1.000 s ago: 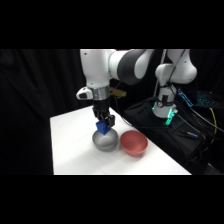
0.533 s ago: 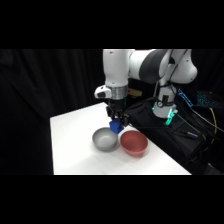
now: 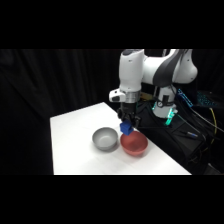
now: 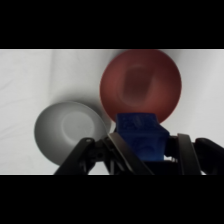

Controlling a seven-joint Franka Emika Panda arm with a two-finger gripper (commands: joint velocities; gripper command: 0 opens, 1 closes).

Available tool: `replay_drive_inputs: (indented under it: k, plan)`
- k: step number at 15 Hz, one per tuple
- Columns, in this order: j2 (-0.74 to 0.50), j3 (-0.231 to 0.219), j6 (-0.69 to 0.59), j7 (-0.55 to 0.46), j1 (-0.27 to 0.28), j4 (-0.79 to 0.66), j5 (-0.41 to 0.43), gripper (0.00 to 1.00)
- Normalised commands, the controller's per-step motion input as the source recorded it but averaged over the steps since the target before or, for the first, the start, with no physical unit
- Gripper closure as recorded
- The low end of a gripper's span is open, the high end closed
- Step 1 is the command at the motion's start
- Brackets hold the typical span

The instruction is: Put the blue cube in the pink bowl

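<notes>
Side view: grey bowl (image 3: 104, 138) on table (image 3: 75, 135), just left of pink bowl (image 3: 133, 143). Blue cube (image 3: 125, 129) in end effector (image 3: 128, 126), above pink bowl's near-left rim.

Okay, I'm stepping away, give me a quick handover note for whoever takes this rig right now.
Gripper: shut on the blue cube, held in the air above the table.
Pink bowl: on the table, empty, right next to the grey bowl, which is also empty.
Position: in the side view the cube hangs over the pink bowl's near rim, by the gap between the bowls; the wrist view shows the pink bowl just ahead of the cube.
Done: cube picked up and carried to the bowls.
Left: centre it over the pink bowl, lower, release.
</notes>
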Motion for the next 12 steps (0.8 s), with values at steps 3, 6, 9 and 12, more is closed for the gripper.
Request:
replay_drive_inputs:
  k: [3,6,9,12]
  plan:
    - [-0.11,0.044,0.26,0.07,0.044,-0.26,0.114,0.77]
    - [0.01,0.040,0.34,0.04,0.041,-0.16,0.099,0.77]
    - [0.14,0.033,0.34,0.02,0.032,-0.06,0.107,0.77]
    - [0.18,0.053,0.30,-0.01,0.041,-0.03,0.148,0.77]
